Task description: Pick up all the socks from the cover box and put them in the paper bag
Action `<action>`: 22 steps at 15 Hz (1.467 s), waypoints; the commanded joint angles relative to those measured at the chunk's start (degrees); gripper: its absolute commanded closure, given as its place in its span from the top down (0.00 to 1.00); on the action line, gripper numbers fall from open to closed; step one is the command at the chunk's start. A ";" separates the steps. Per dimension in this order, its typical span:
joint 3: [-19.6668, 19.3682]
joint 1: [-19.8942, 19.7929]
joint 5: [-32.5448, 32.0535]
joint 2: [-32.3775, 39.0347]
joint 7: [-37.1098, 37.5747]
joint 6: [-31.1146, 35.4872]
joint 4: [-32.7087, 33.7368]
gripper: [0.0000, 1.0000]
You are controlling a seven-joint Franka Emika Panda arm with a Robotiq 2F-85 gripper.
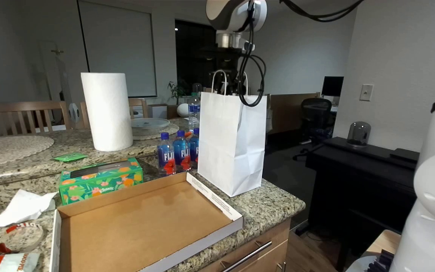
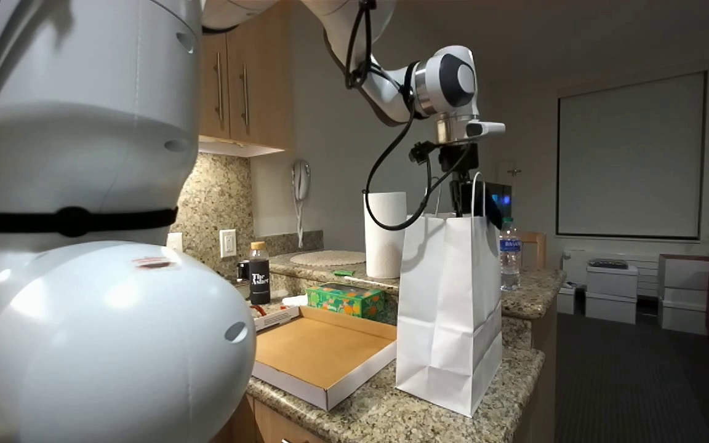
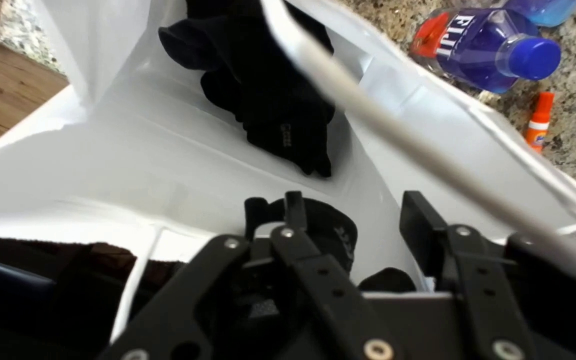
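I see black socks [image 3: 275,85] inside the paper bag [image 1: 219,143] near the end edge of the speckled counter [image 1: 274,200], some cut off or blocked by my gripper [image 3: 354,212], jaws parted, tips hidden in both exterior views, the room [image 1: 300,56] dim.

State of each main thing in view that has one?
Paper bag: upright, mouth open
Socks: several inside the bag
Claw: open, at bag mouth, sock contact unclear
Cover box: open side up, no socks visible
FIJI bottles: upright, capped
Paper towel roll: upright
Tissue box: slot up
Drawer: shut
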 commanded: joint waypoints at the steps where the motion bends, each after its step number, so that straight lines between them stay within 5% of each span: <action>1: -0.52 0.88 -2.67 -0.89 3.13 -1.45 0.24 0.23; 3: -0.47 0.93 -3.46 -1.55 3.88 -1.59 0.49 0.10; 4: -0.44 0.95 -3.98 -1.83 4.41 -1.87 0.76 0.46; 7: -0.21 1.15 -6.45 -2.50 5.95 -3.29 1.77 0.55; 15: 0.85 3.02 -14.66 -2.51 10.23 -8.63 4.29 1.00; 16: 0.88 3.15 -15.34 -2.23 10.67 -9.22 4.35 0.95; 17: 0.88 3.28 -15.77 -2.01 10.72 -9.81 4.46 0.68; 19: 0.84 3.20 -15.66 -1.72 10.29 -10.35 4.36 0.67; 22: 0.74 3.14 -14.85 -1.28 9.59 -10.50 4.33 0.45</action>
